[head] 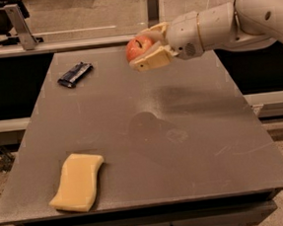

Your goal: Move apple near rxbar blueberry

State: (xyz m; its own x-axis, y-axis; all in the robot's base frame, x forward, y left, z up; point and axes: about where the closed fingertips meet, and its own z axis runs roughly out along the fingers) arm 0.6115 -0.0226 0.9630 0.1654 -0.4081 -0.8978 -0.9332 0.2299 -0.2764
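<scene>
**Table** [203,139]: grey, flat top; carries the bar and the sponge.

**Gripper** [141,49]: at the end of the white arm [223,24], which reaches in from the right. It hangs in the air above the far middle of the table. The two pale fingers [152,61] are closed partway, one on the far side and one on the near side of the apple, clamping it between them.

**Apple** [136,47]: red with a yellowish patch. Held in the gripper, clear of the table; its shadow [150,129] falls on the surface well below.

**Snack bar** [75,74]: dark blue shiny wrapper, lying flat near the far left corner at a slant. To the left of the apple, apart from it, nothing between them.

**Sponge** [78,181]: pale yellow, wavy, near the front left edge. Well apart from the bar; no part in the task.

**Step in hand**: by the look of it, the carry; apple lifted, not yet set down.

**Next move calls for**: travel leftward toward the bar, then descent to a bare spot just beside it, stopping short of the wrapper so the bar is not nudged. The fingers should part only once the apple rests on the table, since a round fruit may roll.
</scene>
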